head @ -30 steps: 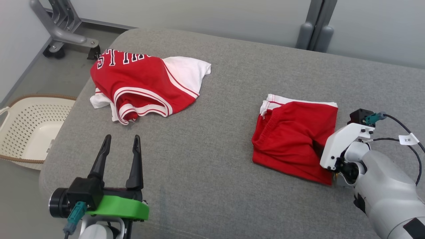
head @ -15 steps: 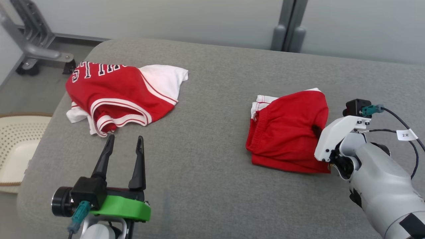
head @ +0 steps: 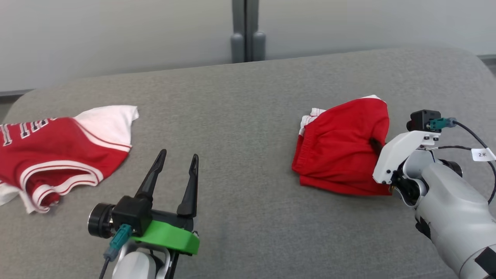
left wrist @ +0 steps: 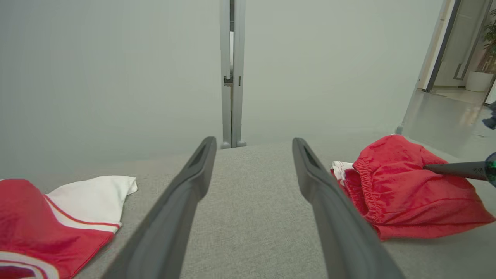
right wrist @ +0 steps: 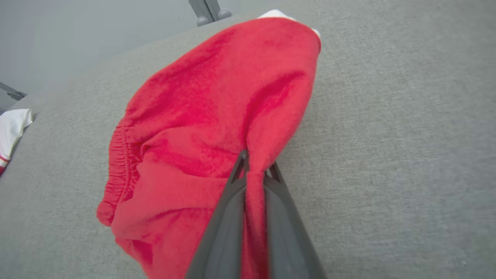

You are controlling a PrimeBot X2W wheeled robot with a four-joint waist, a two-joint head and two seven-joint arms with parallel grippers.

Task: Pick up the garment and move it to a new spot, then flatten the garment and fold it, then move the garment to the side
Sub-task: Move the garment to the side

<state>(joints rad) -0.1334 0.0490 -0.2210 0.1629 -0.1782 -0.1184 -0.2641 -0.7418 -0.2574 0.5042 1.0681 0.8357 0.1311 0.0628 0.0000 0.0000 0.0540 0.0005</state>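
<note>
The garment is a pair of red shorts [head: 341, 155] with white trim, lying folded on the grey cushion right of centre. My right gripper [head: 375, 145] is shut on a pinch of red cloth at the shorts' right side, and the fabric rises into a ridge there. The right wrist view shows the shorts [right wrist: 217, 116] with the fold clamped between the gripper's [right wrist: 255, 164] two dark fingers. My left gripper [head: 178, 155] hovers open and empty over bare cushion, well left of the shorts. In the left wrist view the shorts [left wrist: 407, 193] lie to the right of that gripper [left wrist: 252, 141].
A red and white jersey [head: 58, 155] lies crumpled at the cushion's left end. The grey cushion [head: 240, 116] stretches between the two garments. A pale wall with a grey post [head: 245, 31] stands behind the far edge.
My right gripper has shut on the shorts' right side and bunched the cloth upward. The head camera has swung right, so the jersey sits further left and the basket has left the picture.
</note>
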